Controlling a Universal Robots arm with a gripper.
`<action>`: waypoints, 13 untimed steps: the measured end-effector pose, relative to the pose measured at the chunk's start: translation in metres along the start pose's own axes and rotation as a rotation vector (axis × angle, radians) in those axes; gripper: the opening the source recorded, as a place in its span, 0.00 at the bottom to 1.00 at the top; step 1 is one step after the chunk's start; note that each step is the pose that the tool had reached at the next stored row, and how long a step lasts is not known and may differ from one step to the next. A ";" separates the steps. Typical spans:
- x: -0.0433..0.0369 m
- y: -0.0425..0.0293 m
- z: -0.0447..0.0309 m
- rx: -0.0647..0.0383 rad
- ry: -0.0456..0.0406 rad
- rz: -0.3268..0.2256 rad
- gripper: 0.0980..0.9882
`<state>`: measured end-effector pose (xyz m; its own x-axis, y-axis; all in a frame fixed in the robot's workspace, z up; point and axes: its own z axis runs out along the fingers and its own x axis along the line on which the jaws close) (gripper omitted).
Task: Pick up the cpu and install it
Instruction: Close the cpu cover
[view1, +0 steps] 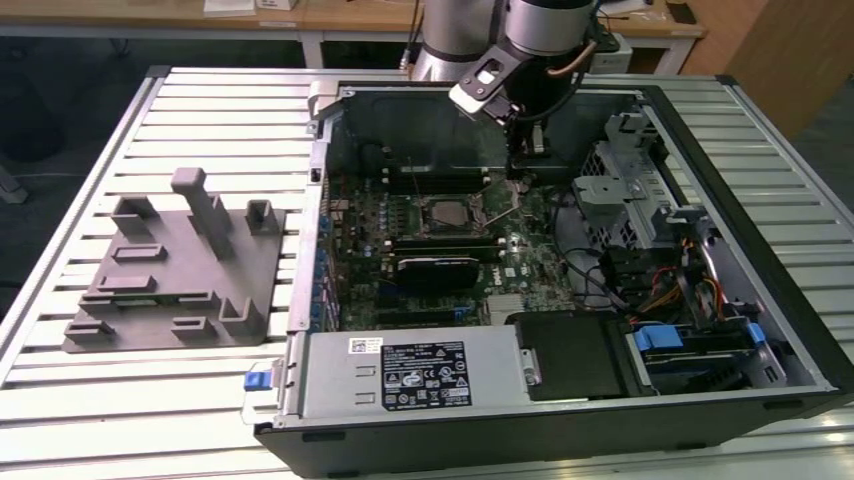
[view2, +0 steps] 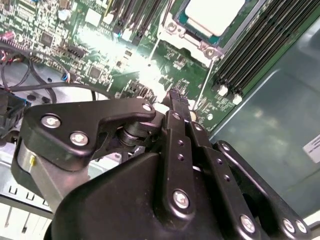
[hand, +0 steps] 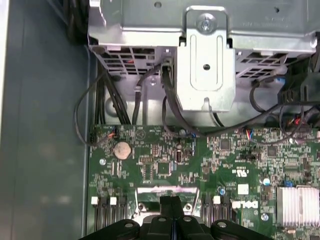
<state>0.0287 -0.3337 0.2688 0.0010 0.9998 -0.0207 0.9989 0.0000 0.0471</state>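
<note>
The cpu (view2: 215, 14) is a pale square chip lying flat in the motherboard socket, with the metal socket frame around it; in the exterior view the cpu (view1: 443, 212) sits mid-board inside the open computer case. My gripper (view1: 518, 172) hangs over the board on the exterior view's right of the socket, apart from the chip. Its black fingers (view2: 176, 102) are pressed together with nothing between them, and the same holds for the gripper (hand: 172, 201) in the first wrist view. A thin socket lever rod (view2: 206, 82) stands just beyond the fingertips.
A grey plastic fixture (view1: 174, 265) lies on the slatted table at the exterior view's left. Inside the case are a black block (view1: 434, 268) below the socket, memory slots (view2: 260, 45), a metal drive cage (hand: 205, 60) with black cables (hand: 165, 100), and the power supply (view1: 400, 370).
</note>
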 end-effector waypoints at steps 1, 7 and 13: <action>0.0000 0.0017 0.0001 0.000 0.0000 0.000 0.01; 0.0002 0.0109 0.0005 0.000 0.0000 0.000 0.01; 0.0004 0.0202 0.0011 0.000 0.0000 0.000 0.01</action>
<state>0.0489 -0.3333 0.2687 0.0009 0.9998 -0.0207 0.9989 0.0000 0.0467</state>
